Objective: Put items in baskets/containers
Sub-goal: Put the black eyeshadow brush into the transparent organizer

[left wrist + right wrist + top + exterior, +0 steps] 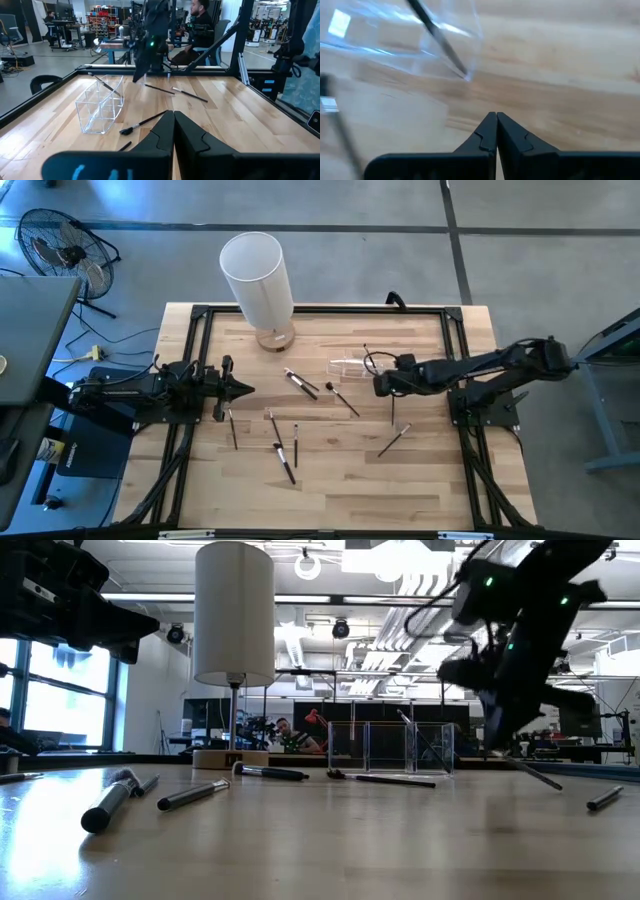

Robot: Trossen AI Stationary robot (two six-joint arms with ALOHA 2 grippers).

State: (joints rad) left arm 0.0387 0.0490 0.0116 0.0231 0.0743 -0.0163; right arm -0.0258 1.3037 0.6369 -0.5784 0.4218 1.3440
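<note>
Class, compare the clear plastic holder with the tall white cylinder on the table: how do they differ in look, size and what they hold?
The clear plastic holder is see-through and boxy with dividing walls; the tall white cylinder is opaque and round. The holder is low; the cylinder towers over it on a wooden base. The holder has one thin brush leaning in it, with the right gripper beside it; nothing shows in the cylinder. Both stand upright at the table's far side.

Bright overhead light — blurred foregrounds
</note>
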